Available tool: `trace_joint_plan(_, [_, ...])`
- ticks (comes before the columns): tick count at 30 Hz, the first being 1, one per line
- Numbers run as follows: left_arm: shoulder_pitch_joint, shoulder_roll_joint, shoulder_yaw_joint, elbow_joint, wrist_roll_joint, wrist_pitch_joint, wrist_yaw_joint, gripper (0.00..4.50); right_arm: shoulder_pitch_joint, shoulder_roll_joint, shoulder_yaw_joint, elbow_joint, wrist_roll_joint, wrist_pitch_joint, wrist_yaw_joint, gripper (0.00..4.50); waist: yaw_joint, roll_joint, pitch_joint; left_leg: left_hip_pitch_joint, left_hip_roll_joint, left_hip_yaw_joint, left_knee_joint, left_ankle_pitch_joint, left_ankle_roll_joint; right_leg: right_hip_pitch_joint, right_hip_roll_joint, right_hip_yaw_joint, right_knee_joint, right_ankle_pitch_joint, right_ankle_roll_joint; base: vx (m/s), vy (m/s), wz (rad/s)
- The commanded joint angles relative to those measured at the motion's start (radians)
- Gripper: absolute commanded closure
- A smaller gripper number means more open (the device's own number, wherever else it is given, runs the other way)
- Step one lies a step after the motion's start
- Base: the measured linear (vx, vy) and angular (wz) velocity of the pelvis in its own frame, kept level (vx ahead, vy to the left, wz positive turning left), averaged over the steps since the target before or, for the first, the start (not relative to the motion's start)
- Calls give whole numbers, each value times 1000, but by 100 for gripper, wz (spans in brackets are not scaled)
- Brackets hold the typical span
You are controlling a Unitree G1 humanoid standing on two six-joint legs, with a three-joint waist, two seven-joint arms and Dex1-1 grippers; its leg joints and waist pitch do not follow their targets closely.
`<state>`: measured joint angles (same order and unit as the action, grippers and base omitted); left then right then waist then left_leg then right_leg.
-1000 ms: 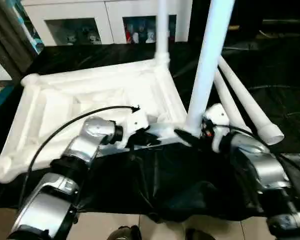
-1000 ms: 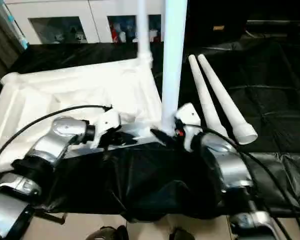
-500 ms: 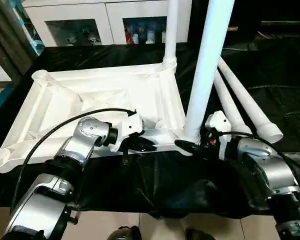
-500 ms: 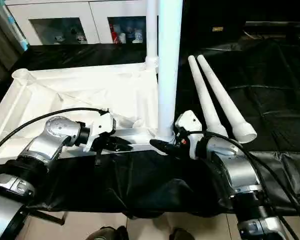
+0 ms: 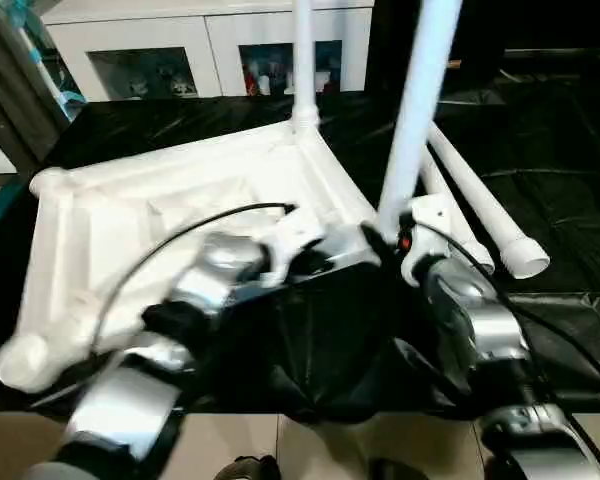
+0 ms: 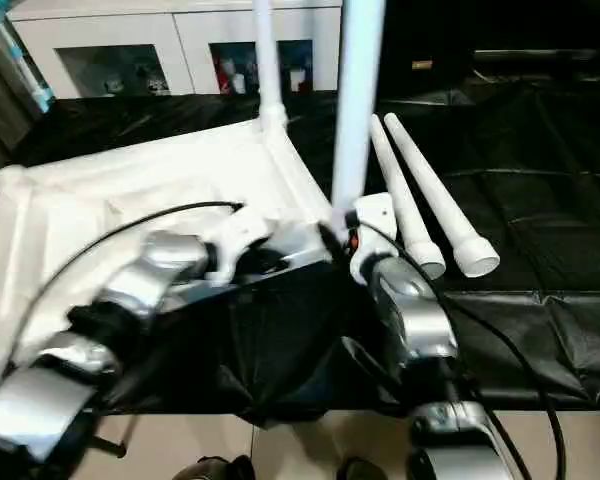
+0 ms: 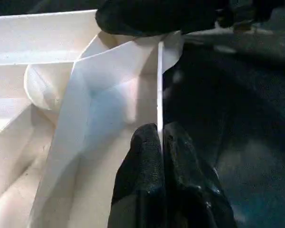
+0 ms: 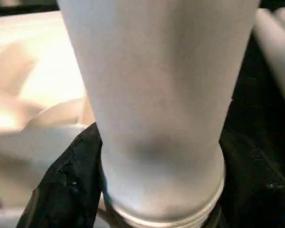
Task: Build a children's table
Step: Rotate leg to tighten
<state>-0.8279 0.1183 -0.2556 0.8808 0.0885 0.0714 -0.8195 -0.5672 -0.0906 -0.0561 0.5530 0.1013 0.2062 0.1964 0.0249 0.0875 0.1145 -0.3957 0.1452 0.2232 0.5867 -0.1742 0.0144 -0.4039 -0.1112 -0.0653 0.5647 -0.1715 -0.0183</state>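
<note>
White ribbed table top point(image 5: 150, 215) inverted, two legs standing; left gripper point(image 7: 160, 142) pinches its rim, right gripper point(image 5: 380, 243) clasps near leg point(image 5: 412, 120)

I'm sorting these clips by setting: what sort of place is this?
Probably an indoor room used as a work area: a white cabinet with glass doors, black sheeting spread under the work, and tiled floor at the near edge.
</note>
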Motion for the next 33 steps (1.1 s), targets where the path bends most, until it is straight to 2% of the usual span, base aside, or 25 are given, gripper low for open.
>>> trace_joint_plan(1, [-31,-41,8,15,2,2,72,450,9,80,30,87,28,35,-6,173,-11,-9,-56,51,79,-65,-99,-518,-48,7,-57,36,-91,-512,-122,0,0,0])
trace_joint_plan(3, [-30,-55,5,5,-5,-6,50,450,-7,89,47,96,11,1,22,173,-13,-11,-58,48,79,-67,-103,-522,-48,12,-57,33,-91,-499,-121,0,0,0])
trace_joint_plan(5, [-24,-55,1,-7,-6,-15,28,450,-6,93,45,79,19,-11,52,173,-13,-10,-58,48,80,-66,-104,-528,-49,9,-57,36,-90,-483,-122,0,0,0])
trace_joint_plan(6, [-21,-53,-1,-9,-5,-21,17,450,-8,93,42,76,19,-18,61,117,-13,-10,-59,48,80,-66,-105,-524,-46,10,-57,38,-89,-468,-128,0,0,0])
trace_joint_plan(11, [7,-16,-21,-41,-9,-62,-73,450,6,46,74,20,15,-16,149,82,-14,-13,-63,38,81,-62,-104,-467,-17,18,-60,42,-82,-392,-157,0,0,0])
trace_joint_plan(13, [39,29,-39,-80,-23,-92,-184,450,35,-26,114,-59,23,-1,267,82,-12,-16,-70,29,83,-57,-100,-383,19,30,-61,44,-70,-292,-183,27,-9,1])
trace_joint_plan(14, [45,38,-43,-86,-27,-101,-205,450,40,-40,121,-71,24,2,289,82,-14,-16,-72,27,83,-52,-95,-345,38,29,-60,45,-65,-244,-208,0,0,0])
trace_joint_plan(16, [50,48,-46,-92,-27,-103,-224,450,48,-61,128,-84,22,2,321,82,-11,-15,-75,30,83,-48,-89,-307,59,30,-60,44,-62,-222,-230,0,0,0])
trace_joint_plan(18, [64,83,-51,-106,-33,-116,-288,450,86,-143,151,-153,36,17,452,82,-4,-13,-80,31,85,-44,-83,-268,82,33,-60,43,-58,-202,-241,58,-28,6])
trace_joint_plan(19, [65,85,-51,-106,-33,-116,-291,450,88,-148,152,-157,37,18,459,82,4,-12,-84,25,87,-44,-78,-210,104,39,-58,41,-47,-134,-252,95,-38,6])
trace_joint_plan(20, [74,108,-52,-113,-41,-129,-336,450,111,-196,163,-195,48,23,533,82,11,-6,-91,27,88,-42,-71,-148,128,37,-54,38,-34,-50,-268,66,-22,2])
trace_joint_plan(21, [83,127,-49,-124,-53,-138,-379,450,130,-236,168,-227,60,31,595,82,15,-10,-95,26,85,-39,-63,-92,156,38,-52,37,-23,39,-286,60,-19,2])
trace_joint_plan(22, [83,128,-49,-124,-54,-139,-381,450,131,-238,168,-228,61,31,598,82,19,-11,-97,24,85,-42,-60,-65,173,42,-53,36,-19,75,-289,0,0,0])
trace_joint_plan(23, [89,144,-44,-132,-65,-138,-414,450,146,-270,171,-251,71,34,646,82,22,-13,-101,18,83,-42,-52,-12,207,45,-55,36,-8,143,-301,0,0,0])
trace_joint_plan(24, [94,156,-40,-137,-70,-141,-436,450,157,-292,171,-266,78,37,678,82,24,-11,-101,18,83,-41,-49,3,220,42,-56,36,-7,156,-303,0,0,0])
trace_joint_plan(25, [94,156,-40,-137,-70,-141,-436,450,157,-292,171,-266,78,37,678,82,26,-15,-98,13,81,-40,-45,1,231,40,-58,38,-6,150,-303,0,0,0])
trace_joint_plan(26, [97,165,-37,-142,-74,-137,-450,450,164,-307,169,-276,86,41,702,82,28,-12,-95,11,84,-42,-47,-26,226,40,-59,35,-10,90,-300,0,0,0])
trace_joint_plan(27, [99,171,-36,-143,-74,-139,-457,450,167,-314,169,-281,90,43,712,82,30,-11,-92,15,87,-43,-51,-68,206,38,-59,34,-17,12,-293,0,0,0])
trace_joint_plan(28, [99,172,-36,-144,-74,-139,-458,450,168,-316,168,-282,91,44,713,82,30,-11,-92,15,87,-43,-51,-68,206,38,-59,34,-17,12,-293,0,0,0])
trace_joint_plan(29, [102,176,-35,-145,-75,-140,-463,450,170,-319,168,-285,94,46,719,97,31,-10,-85,20,90,-43,-61,-141,163,36,-55,34,-30,-101,-280,0,0,0])
trace_joint_plan(30, [104,180,-35,-147,-77,-140,-468,450,172,-324,169,-290,97,50,726,107,30,-9,-81,25,92,-44,-68,-192,131,33,-54,36,-37,-165,-270,0,0,0])
trace_joint_plan(32, [105,181,-36,-148,-78,-140,-471,450,173,-324,169,-294,101,55,731,107,29,-10,-81,27,92,-45,-73,-229,102,33,-54,38,-40,-201,-261,0,0,0])
trace_joint_plan(33, [110,183,-36,-154,-81,-140,-474,450,178,-319,169,-306,115,67,740,132,28,-11,-81,29,92,-45,-75,-250,84,33,-55,40,-42,-217,-256,0,0,0])
